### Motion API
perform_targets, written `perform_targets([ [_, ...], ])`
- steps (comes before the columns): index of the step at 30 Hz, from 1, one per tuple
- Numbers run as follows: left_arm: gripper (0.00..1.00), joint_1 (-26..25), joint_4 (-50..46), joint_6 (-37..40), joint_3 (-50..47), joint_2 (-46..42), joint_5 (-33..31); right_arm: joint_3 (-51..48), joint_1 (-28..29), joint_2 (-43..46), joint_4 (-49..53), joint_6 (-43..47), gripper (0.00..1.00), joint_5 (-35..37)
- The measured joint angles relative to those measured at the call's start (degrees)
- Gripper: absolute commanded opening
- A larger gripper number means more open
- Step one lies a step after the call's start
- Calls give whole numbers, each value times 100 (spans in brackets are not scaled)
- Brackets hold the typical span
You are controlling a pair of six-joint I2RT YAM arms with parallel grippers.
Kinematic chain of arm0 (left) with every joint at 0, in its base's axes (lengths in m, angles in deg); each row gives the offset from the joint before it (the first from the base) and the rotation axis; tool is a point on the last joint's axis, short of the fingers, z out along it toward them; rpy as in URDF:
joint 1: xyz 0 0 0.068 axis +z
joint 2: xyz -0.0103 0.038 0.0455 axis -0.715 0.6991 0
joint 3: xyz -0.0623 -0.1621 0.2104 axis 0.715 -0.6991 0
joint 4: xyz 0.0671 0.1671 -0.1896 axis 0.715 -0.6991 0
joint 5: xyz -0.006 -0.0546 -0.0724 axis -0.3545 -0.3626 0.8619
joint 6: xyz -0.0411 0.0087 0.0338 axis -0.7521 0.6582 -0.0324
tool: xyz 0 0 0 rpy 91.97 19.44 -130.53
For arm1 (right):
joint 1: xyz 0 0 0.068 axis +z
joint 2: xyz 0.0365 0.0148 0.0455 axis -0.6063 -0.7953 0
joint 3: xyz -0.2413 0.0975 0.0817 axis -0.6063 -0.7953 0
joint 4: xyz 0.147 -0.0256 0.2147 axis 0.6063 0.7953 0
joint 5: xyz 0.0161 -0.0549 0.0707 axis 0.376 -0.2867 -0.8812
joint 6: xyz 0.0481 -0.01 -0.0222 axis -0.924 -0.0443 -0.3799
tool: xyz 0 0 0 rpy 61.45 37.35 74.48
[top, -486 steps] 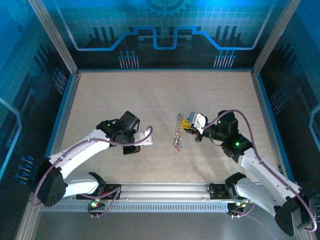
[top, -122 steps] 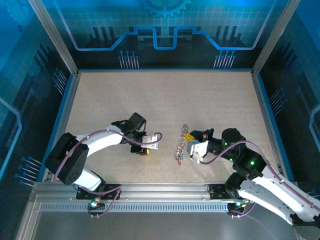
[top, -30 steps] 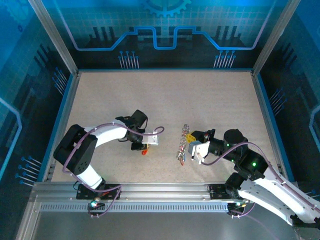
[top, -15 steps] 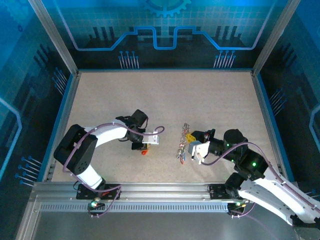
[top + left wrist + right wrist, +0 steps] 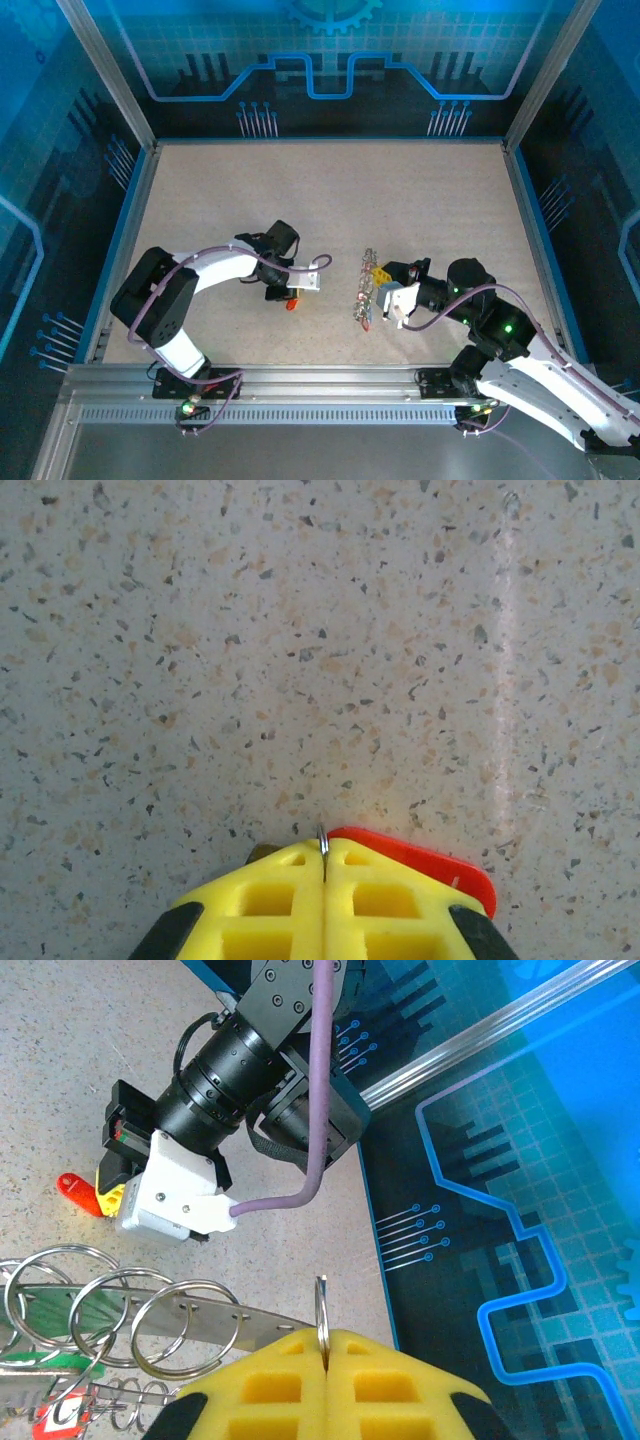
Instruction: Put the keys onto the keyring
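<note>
Left jaws clamped on thin metal loop (image 5: 322,838) of red plastic-tagged key (image 5: 425,868), tag poking out just right. Right jaws clamped on thin silver ring (image 5: 320,1305); key bunch (image 5: 200,1312) just left.

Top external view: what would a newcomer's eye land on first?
Two shut grippers with bright yellow fingers near the middle of the table. The left gripper pinches a thin wire ring beside a red tag. The right gripper pinches a silver ring at the end of a row of rings and tagged keys between the arms.
</note>
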Motion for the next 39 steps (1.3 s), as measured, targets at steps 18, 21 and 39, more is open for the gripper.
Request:
perform_targets([
  [18,0,44,-149,-74,157,-1816,706,0,0,-190,96,-87,0,-518],
  [21,0,44,188,-258,157,-2341,1049,0,0,-291,94,-131,0,-669],
  [39,0,-675,2444,-1032,-319,-3244,2063,205,-481,-1204,66,-1329,0,-1740],
])
